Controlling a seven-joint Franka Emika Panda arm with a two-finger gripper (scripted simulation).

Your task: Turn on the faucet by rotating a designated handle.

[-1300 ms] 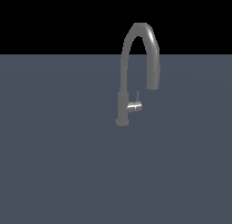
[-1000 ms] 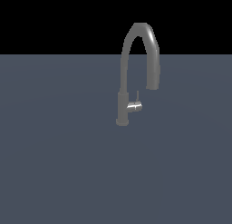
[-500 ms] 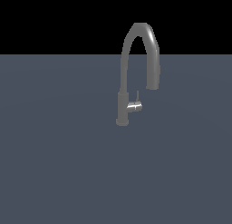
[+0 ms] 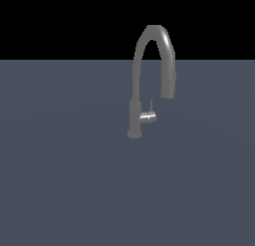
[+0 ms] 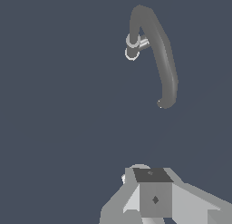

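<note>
hand (image 5: 154,198) shows only at the wrist, grip unclear, well apart from faucet (image 4: 135,98).

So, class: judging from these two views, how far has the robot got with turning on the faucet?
Nothing looks done: the handle stands untouched on the faucet. In hand: the tool is far short of the faucet in the wrist view and absent from the exterior view. Left: reach, engage and rotate the handle.
</note>
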